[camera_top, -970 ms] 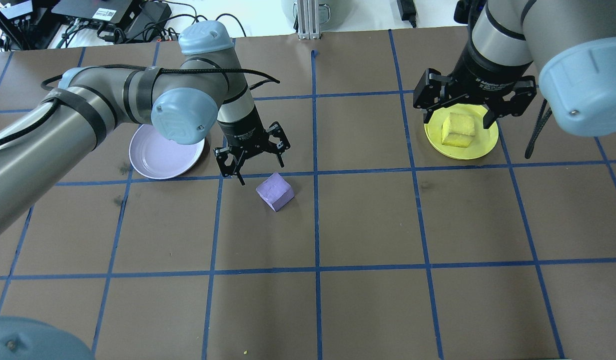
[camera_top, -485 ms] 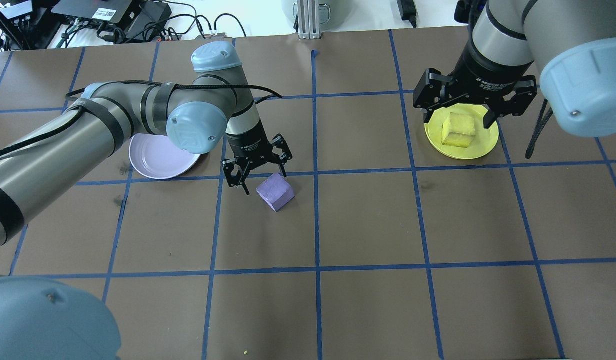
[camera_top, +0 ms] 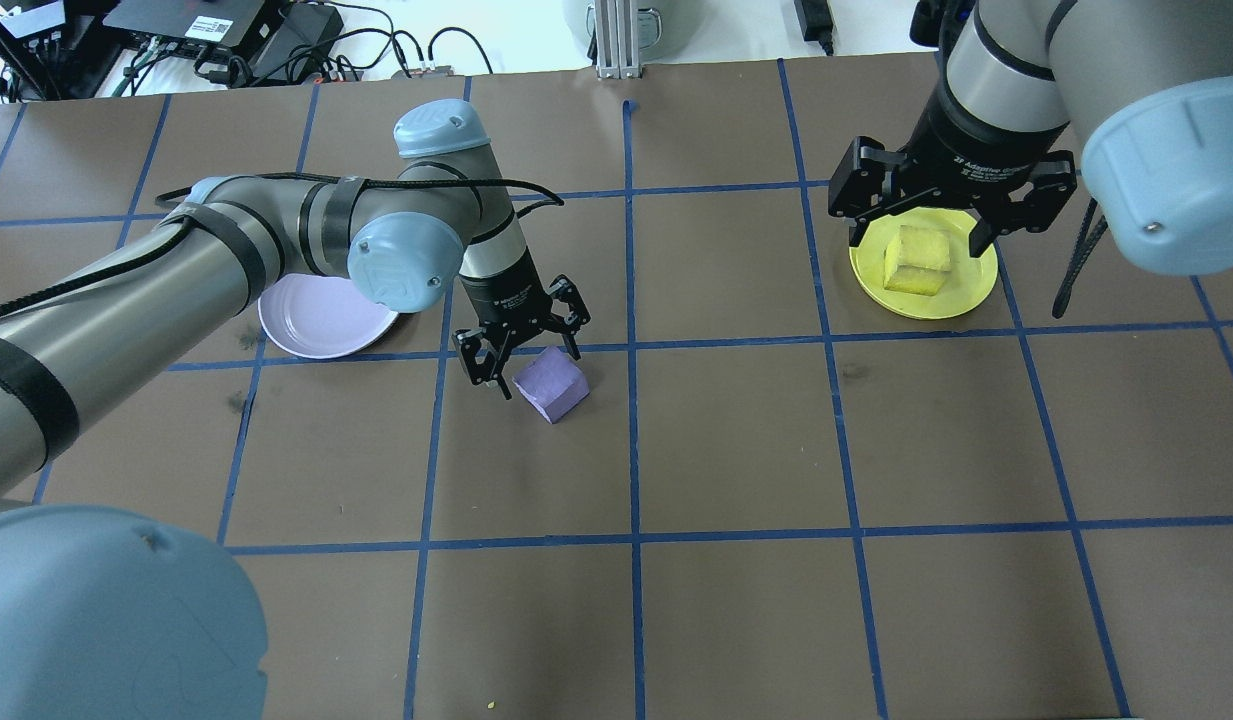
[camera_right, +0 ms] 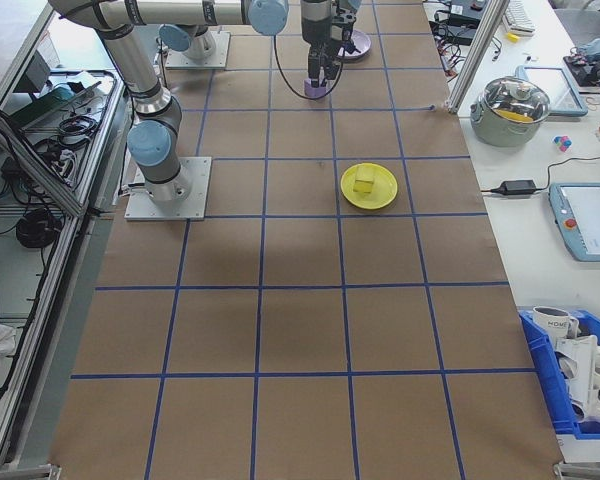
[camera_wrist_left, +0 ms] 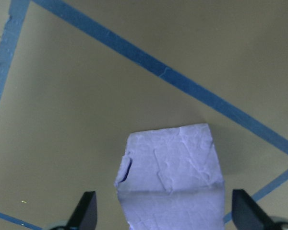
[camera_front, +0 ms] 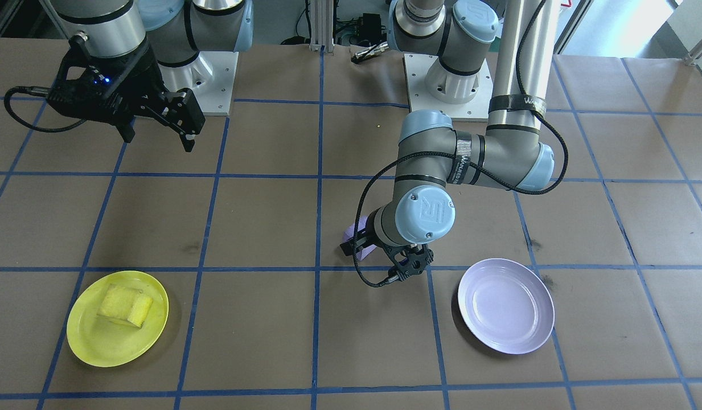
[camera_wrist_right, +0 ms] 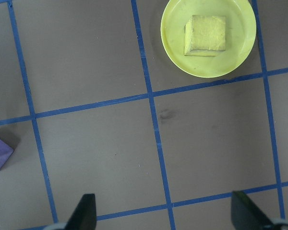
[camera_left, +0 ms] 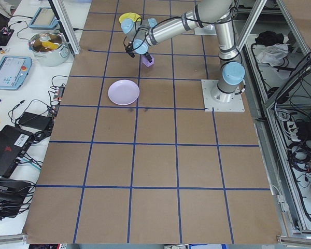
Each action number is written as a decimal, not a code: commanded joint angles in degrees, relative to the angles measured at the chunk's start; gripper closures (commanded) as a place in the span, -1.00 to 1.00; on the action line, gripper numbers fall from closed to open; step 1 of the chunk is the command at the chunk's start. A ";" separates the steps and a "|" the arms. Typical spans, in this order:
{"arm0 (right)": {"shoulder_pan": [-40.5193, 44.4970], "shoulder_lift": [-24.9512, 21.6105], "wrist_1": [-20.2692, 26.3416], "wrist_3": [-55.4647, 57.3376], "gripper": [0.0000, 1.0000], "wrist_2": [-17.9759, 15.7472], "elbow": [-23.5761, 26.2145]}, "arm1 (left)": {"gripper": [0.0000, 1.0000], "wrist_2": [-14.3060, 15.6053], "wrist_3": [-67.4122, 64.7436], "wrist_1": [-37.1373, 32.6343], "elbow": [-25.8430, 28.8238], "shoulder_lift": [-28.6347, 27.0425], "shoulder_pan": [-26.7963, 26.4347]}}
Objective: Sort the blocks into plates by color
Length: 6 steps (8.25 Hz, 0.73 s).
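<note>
The left claw [camera_top: 523, 353] hangs spread at the purple block's [camera_top: 550, 384] 10 o'clock edge, the lavender plate [camera_top: 321, 318] at its 9 o'clock. The right claw [camera_top: 941, 212], spread too, hovers high over bare table, well to the side of the yellow block [camera_top: 918, 260] lying in the yellow plate [camera_top: 971, 290].

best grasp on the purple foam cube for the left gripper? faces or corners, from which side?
From above, on two opposite flat side faces of the small purple foam cube. It lies flat on the brown paper table, turned diagonal to the blue tape grid, so align the fingers with its faces, not the tape. The open left gripper hangs just over it; the wrist view shows a finger either side.
</note>
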 commanded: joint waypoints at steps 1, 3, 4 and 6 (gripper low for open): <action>0.00 -0.01 0.03 0.00 -1.00 -0.19 0.00 | -1.00 -0.35 0.57 -0.14 -0.29 -1.20 0.01; 0.00 -0.10 0.03 0.00 -1.00 -0.28 0.00 | -1.00 -0.35 0.49 -0.15 -0.30 -1.81 -0.07; 0.00 -0.10 0.03 0.00 -1.00 -0.28 0.00 | -0.63 -0.35 0.75 -0.06 -0.12 -2.33 0.01; 0.00 -0.10 0.03 0.00 -1.00 -0.36 0.00 | 0.85 -0.79 0.84 0.03 -0.03 -2.51 0.01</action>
